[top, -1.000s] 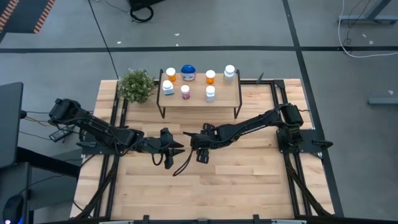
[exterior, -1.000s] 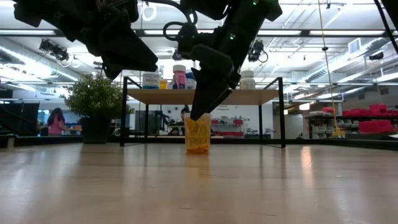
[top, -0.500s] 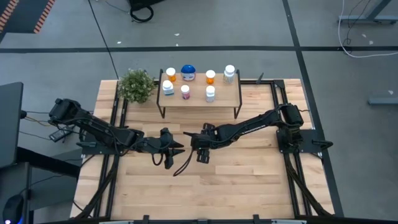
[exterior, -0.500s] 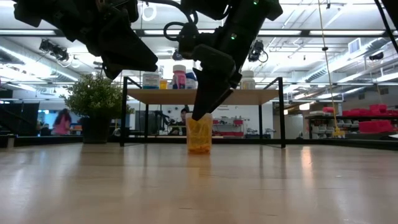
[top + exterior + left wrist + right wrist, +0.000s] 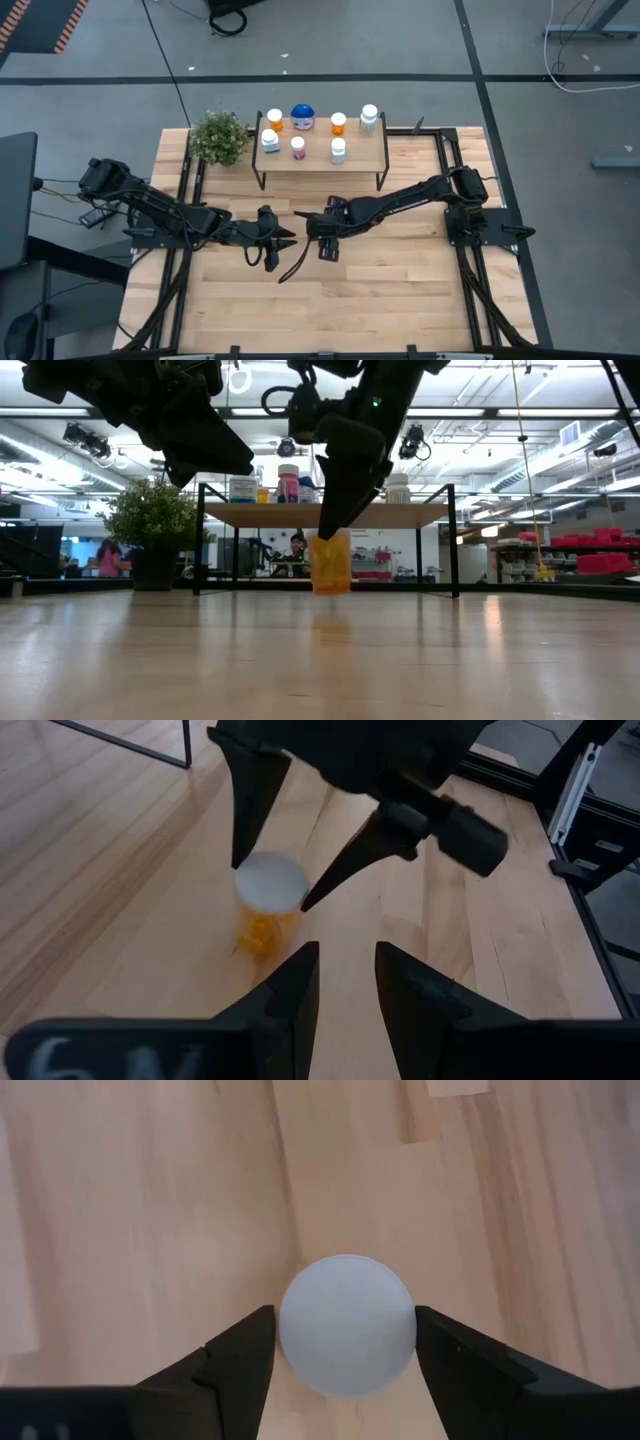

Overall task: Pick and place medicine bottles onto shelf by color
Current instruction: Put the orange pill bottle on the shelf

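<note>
The tabletop (image 5: 400, 290) is pale, smooth-planked wood with a soft sheen — the orange bottle (image 5: 262, 920) above it looks translucent plastic, its white cap (image 5: 346, 1325) matt; the right gripper's fingers (image 5: 225, 1365) are dull black.

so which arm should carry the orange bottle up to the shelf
Right. The right gripper is already shut on the orange bottle, lifted off the table. The left gripper hangs nearby holding nothing; the shelf has bare space.
</note>
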Available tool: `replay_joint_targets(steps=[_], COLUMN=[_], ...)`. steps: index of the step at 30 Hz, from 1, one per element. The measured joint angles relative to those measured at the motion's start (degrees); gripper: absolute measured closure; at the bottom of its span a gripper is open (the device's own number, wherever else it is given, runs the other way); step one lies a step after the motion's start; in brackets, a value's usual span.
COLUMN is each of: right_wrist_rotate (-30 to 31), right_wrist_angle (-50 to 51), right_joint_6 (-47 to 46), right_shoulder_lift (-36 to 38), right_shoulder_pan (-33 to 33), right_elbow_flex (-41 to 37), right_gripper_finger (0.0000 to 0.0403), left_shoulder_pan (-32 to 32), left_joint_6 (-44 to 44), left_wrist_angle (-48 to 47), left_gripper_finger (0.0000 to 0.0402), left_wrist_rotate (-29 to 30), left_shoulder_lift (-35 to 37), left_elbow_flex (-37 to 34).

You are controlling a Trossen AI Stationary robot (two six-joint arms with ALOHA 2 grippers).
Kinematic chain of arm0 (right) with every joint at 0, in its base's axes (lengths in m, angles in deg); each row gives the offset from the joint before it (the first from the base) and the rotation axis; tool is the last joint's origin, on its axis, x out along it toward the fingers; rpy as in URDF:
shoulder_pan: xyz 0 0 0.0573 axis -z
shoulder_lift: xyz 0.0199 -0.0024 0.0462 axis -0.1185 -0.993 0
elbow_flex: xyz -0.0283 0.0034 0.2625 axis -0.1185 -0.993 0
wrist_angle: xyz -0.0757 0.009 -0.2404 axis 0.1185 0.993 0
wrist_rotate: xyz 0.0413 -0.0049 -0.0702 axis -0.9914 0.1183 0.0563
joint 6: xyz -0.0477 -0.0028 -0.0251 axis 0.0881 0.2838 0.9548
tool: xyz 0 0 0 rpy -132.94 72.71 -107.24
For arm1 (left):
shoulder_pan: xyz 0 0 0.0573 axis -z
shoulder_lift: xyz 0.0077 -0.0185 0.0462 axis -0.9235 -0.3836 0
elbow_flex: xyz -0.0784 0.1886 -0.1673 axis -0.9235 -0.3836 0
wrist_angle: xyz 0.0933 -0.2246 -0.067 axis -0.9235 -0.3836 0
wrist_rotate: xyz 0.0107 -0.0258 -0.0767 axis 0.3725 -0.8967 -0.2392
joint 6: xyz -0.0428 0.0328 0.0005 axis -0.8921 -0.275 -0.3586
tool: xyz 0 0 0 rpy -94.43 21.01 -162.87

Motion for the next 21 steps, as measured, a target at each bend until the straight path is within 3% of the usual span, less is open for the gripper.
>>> replay_joint_targets(steps=[11, 21], right_wrist_rotate=[-3.6, 0.3], right_wrist_angle=[13.8, 17.4], right_joint_6=[0.0, -1.3], right_shoulder_lift=[1.0, 13.0], right_shoulder_pan=[0.0, 0.5], right_elbow_flex=[6.6, 6.8], right_gripper_finger=[0.0165, 0.0165], left_shoulder_pan=[0.3, 1.2], left_joint_6=[0.0, -0.1], left_wrist_angle=[0.0, 0.0], left_gripper_finger=[0.0294, 0.0294], left_wrist_rotate=[0.0, 0.1], left_shoulder_lift=[0.0, 0.0], left_elbow_flex=[0.0, 0.0])
